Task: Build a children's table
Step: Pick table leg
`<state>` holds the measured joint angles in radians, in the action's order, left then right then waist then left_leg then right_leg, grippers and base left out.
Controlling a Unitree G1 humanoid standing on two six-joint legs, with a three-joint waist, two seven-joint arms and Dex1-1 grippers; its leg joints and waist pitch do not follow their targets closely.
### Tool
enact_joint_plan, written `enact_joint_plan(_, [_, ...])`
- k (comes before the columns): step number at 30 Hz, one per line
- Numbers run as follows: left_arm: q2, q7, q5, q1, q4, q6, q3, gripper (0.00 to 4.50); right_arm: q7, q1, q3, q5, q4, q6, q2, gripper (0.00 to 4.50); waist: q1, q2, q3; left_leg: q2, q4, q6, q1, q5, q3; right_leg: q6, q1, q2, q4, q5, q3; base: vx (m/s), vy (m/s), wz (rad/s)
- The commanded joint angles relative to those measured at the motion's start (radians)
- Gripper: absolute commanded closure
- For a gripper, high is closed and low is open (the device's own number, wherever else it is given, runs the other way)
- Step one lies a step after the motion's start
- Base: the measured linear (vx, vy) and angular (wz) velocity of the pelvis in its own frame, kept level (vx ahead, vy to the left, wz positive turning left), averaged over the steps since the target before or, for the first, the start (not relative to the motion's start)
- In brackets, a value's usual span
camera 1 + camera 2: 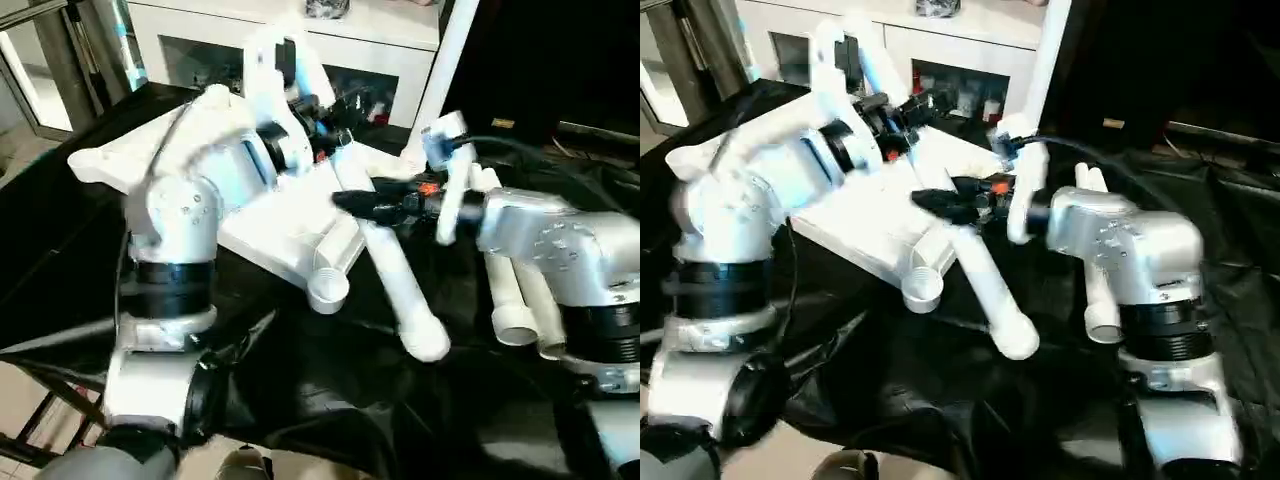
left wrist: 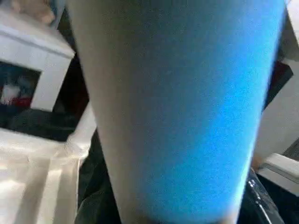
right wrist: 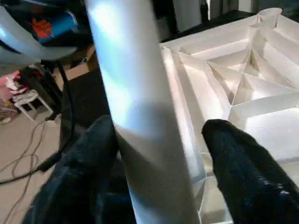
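So the tabletop (image 1: 880, 235) is lying ribbed side up on the black-draped work table (image 1: 940, 400), which makes sense since the corner sockets need to face up for legs. The right gripper (image 3: 161, 140) has its fingers spread around a leg (image 1: 985, 285), not pinching it. The left gripper (image 1: 902, 108) sits against another tube; it's clamped. Spare legs (image 1: 520, 300) wait nearby.

In front of you is a work table draped in wrinkled black cloth (image 1: 330, 400). A white ribbed tabletop (image 1: 870, 235) lies on it underside up, with a round corner socket (image 1: 328, 290) nearest you. Above the table, a long white leg (image 1: 395, 290) is held slanting towards you. Further to your right, two more white legs (image 1: 520, 300) lie side by side.
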<state>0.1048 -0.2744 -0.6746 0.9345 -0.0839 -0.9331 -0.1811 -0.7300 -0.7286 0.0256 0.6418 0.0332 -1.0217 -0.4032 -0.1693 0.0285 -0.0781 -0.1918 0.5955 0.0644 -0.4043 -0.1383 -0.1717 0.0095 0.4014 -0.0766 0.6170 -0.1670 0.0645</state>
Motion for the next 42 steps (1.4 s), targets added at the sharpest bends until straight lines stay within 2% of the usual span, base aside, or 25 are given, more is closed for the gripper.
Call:
enact_joint_plan(1, [0.018,-0.044,-0.017,0.037,-0.003,-0.024,0.012,3.17,-0.057,-0.014,0.031,0.029,0.013,-0.003,-0.043,1.03,0.001,0.004,0.092,-0.028,-0.063,0.060,0.031,-0.225,0.009,-0.100,-0.044,-0.064,-0.075,-0.280,-0.036,0.000,0.000,0.00])
enact_joint_plan(2, [0.020,-0.049,-0.019,0.039,-0.003,-0.025,0.012,3.17,-0.064,-0.012,0.030,0.030,0.012,-0.004,-0.046,1.03,-0.001,0.005,0.093,-0.027,-0.062,0.057,0.032,-0.222,0.008,-0.100,-0.045,-0.064,-0.076,-0.279,-0.036,0.000,0.000,0.00])
enact_joint_plan(3, [0.030,-0.081,-0.036,0.058,-0.010,-0.034,0.014,3.20,-0.116,0.003,0.002,0.027,0.002,0.000,-0.081,0.76,-0.001,0.002,0.093,-0.027,-0.061,0.054,0.029,-0.207,0.009,-0.107,-0.047,-0.063,-0.073,-0.253,-0.037,0.000,0.000,0.00])
enact_joint_plan(4, [0.030,-0.084,-0.038,0.059,-0.010,-0.034,0.013,3.20,-0.120,0.005,-0.002,0.025,0.001,0.001,-0.084,0.76,-0.001,0.002,0.093,-0.027,-0.061,0.054,0.029,-0.207,0.009,-0.107,-0.047,-0.063,-0.073,-0.253,-0.037,0.000,0.000,0.00])
enact_joint_plan(7, [0.032,-0.098,-0.052,0.079,-0.028,-0.038,0.007,3.23,-0.126,0.020,-0.051,-0.014,0.016,0.009,-0.111,0.59,-0.001,0.003,0.095,-0.026,-0.058,0.048,0.027,-0.185,0.008,-0.135,-0.050,-0.062,-0.068,-0.208,-0.036,0.000,0.000,0.00])
enact_joint_plan(11, [0.037,-0.135,-0.054,0.093,-0.040,-0.032,0.015,3.23,-0.115,0.056,-0.130,-0.072,0.019,0.015,-0.129,0.58,0.001,-0.002,0.095,-0.027,-0.058,0.050,0.028,-0.203,0.010,-0.146,-0.050,-0.064,-0.071,-0.234,-0.035,0.000,0.000,0.00])
enact_joint_plan(13, [0.036,-0.136,-0.054,0.094,-0.042,-0.033,0.014,3.25,-0.113,0.061,-0.144,-0.082,0.019,0.020,-0.132,0.85,0.002,-0.001,0.095,-0.028,-0.059,0.051,0.030,-0.212,0.009,-0.145,-0.049,-0.063,-0.072,-0.240,-0.035,0.000,0.000,0.00])
enact_joint_plan(14, [0.035,-0.140,-0.057,0.096,-0.045,-0.034,0.012,3.25,-0.116,0.070,-0.158,-0.092,0.018,0.022,-0.136,0.92,0.001,-0.004,0.095,-0.027,-0.058,0.052,0.031,-0.216,0.010,-0.145,-0.049,-0.063,-0.072,-0.241,-0.035,0.000,0.000,0.00])
enact_joint_plan(15, [0.038,-0.148,-0.055,0.099,-0.050,-0.033,0.017,3.25,-0.116,0.084,-0.176,-0.108,0.016,0.028,-0.139,0.96,0.002,-0.001,0.094,-0.027,-0.059,0.052,0.030,-0.222,0.010,-0.143,-0.050,-0.063,-0.073,-0.248,-0.035,0.000,0.000,0.00])
enact_joint_plan(16, [0.040,-0.150,-0.054,0.100,-0.051,-0.033,0.019,3.25,-0.115,0.088,-0.181,-0.113,0.015,0.031,-0.140,1.05,0.001,-0.001,0.094,-0.028,-0.059,0.053,0.030,-0.224,0.010,-0.142,-0.049,-0.064,-0.073,-0.251,-0.035,0.000,0.000,0.00])
enact_joint_plan(17, [0.043,-0.155,-0.051,0.102,-0.056,-0.030,0.023,3.25,-0.112,0.094,-0.181,-0.113,0.012,0.030,-0.136,1.18,0.001,0.003,0.094,-0.028,-0.060,0.051,0.030,-0.227,0.010,-0.138,-0.049,-0.064,-0.074,-0.265,-0.035,0.000,0.000,0.00])
enact_joint_plan(20, [0.047,-0.160,-0.048,0.105,-0.058,-0.026,0.026,3.25,-0.106,0.094,-0.174,-0.111,0.017,0.032,-0.128,1.40,0.001,0.003,0.094,-0.030,-0.059,0.047,0.031,-0.222,0.010,-0.143,-0.048,-0.065,-0.073,-0.259,-0.036,0.000,0.000,0.00])
enact_joint_plan(21, [0.044,-0.159,-0.049,0.106,-0.057,-0.024,0.018,3.25,-0.103,0.093,-0.173,-0.112,0.019,0.034,-0.123,1.49,0.003,0.007,0.093,-0.030,-0.059,0.044,0.030,-0.217,0.009,-0.144,-0.048,-0.064,-0.072,-0.258,-0.036,0.000,0.000,0.00])
enact_joint_plan(29, [0.043,-0.155,-0.050,0.087,-0.052,-0.025,0.013,3.27,-0.078,0.094,-0.152,-0.106,0.003,0.035,-0.098,2.21,0.005,0.003,0.094,-0.030,-0.058,0.044,0.030,-0.212,0.009,-0.144,-0.046,-0.064,-0.072,-0.260,-0.036,0.000,0.000,0.00])
enact_joint_plan(33, [0.043,-0.146,-0.051,0.074,-0.043,-0.024,0.013,3.27,-0.043,0.085,-0.105,-0.085,0.003,0.038,-0.063,2.42,0.007,0.004,0.094,-0.029,-0.058,0.047,0.031,-0.213,0.008,-0.146,-0.047,-0.064,-0.071,-0.255,-0.036,0.000,0.000,0.00])
enact_joint_plan(37, [0.038,-0.132,-0.041,0.057,-0.028,-0.017,0.019,3.27,-0.018,0.076,-0.062,-0.051,-0.015,0.030,-0.028,2.43,0.007,0.001,0.094,-0.029,-0.060,0.050,0.032,-0.219,0.009,-0.146,-0.046,-0.063,-0.070,-0.255,-0.036,0.000,0.000,0.00])
enact_joint_plan(38, [0.038,-0.126,-0.033,0.057,-0.029,-0.012,0.022,2.92,-0.015,0.075,-0.061,-0.050,-0.016,0.029,-0.026,2.43,0.007,0.001,0.094,-0.030,-0.060,0.051,0.033,-0.221,0.009,-0.145,-0.045,-0.064,-0.071,-0.257,-0.036,0.000,0.000,0.00])
enact_joint_plan(39, [0.033,-0.109,-0.029,0.058,-0.040,-0.016,0.018,2.71,-0.009,0.074,-0.055,-0.046,-0.021,0.027,-0.018,2.43,0.006,-0.005,0.094,-0.030,-0.061,0.055,0.032,-0.229,0.010,-0.144,-0.045,-0.064,-0.071,-0.256,-0.036,0.000,0.000,0.00])
enact_joint_plan(42, [0.025,-0.099,-0.038,0.058,-0.048,-0.025,0.006,2.51,0.002,0.073,-0.041,-0.035,-0.028,0.022,-0.004,2.43,0.003,-0.004,0.095,-0.030,-0.060,0.053,0.033,-0.243,0.011,-0.145,-0.045,-0.066,-0.072,-0.256,-0.035,0.000,0.000,0.00])
